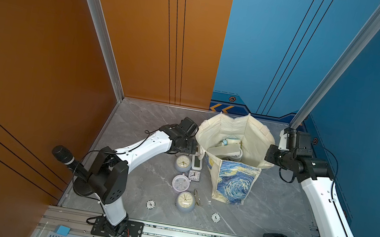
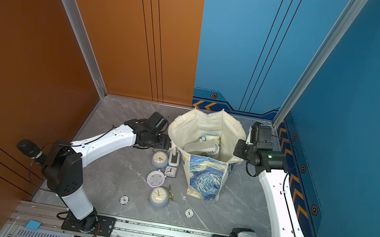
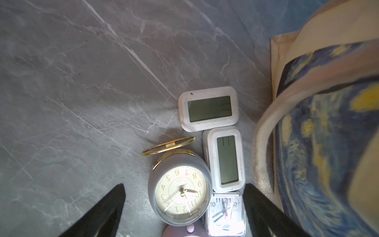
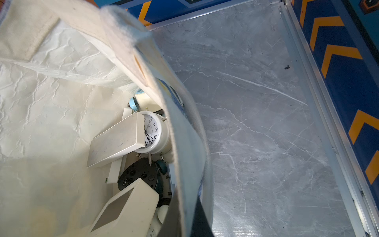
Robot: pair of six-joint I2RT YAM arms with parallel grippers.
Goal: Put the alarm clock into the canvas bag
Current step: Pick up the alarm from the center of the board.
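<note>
Cream canvas stands upright just right of the middle of the worktop (image 1: 274, 203): it is the canvas bag (image 1: 235, 181), with its mouth wide open. The rim on its right side is pinched by the right gripper (image 1: 268, 156), whose jaws are closed on the cloth. By this hold, it seems, the mouth is prevented from collapsing, so that a clock can be dropped in from above. In the right wrist view several clocks are already seen at the bottom of the bag, among them a white bell clock (image 4: 152, 131).

Several alarm clocks (image 1: 180, 182) are not yet packed. They lie in a group on the middle of the worktop, from just beside the bag's left side toward the front edge.

The left gripper (image 3: 184, 185) hangs above the far end of this group, its jaws spread wide and holding nothing. Between its fingers (image 3: 106, 209) a grey round clock (image 3: 180, 190) and a small square clock (image 3: 225, 213) are seen, with a white digital clock (image 3: 226, 160) just beside them and a second digital clock (image 3: 208, 108) beyond it. The wide opening is probably chosen because the round body is broad. The grey round clock is judged to be the next one taken. Since its neighbours lie so close, they may be pushed when the fingers are lowered.
</note>
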